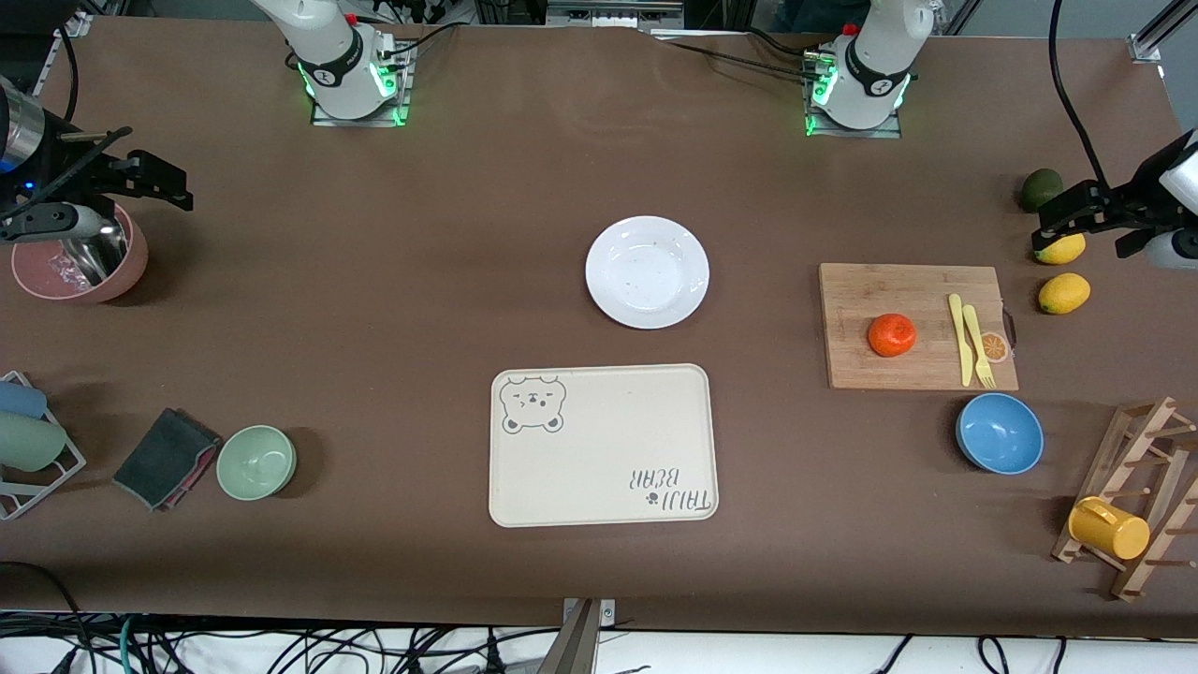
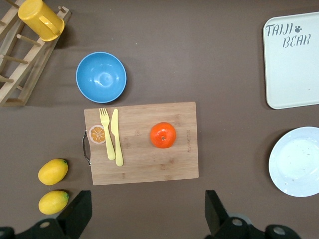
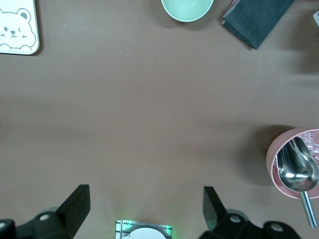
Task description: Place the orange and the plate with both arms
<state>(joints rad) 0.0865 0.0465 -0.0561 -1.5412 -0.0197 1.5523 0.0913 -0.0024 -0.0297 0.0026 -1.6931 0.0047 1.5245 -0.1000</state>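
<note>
Red-orange orange [image 1: 891,334] sits on a bamboo board [image 1: 870,370]; the white plate [image 1: 647,271] lies mid-worktop. Left gripper [image 1: 1076,217] and right gripper [image 1: 140,178] wait, jaws released.

Glossy plate [image 1: 647,271], wooden cutting board [image 1: 917,325]

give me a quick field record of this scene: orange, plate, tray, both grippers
orange: on the cutting board, beside a yellow knife and fork
plate: bare on the table, mid-table, farther from the front camera than the tray
tray: nothing on it
left gripper: open, holds nothing, up over the lemons at its end of the table
right gripper: open, holds nothing, up beside the pink bowl with the scoop
task state: orange and plate not yet picked up
</note>
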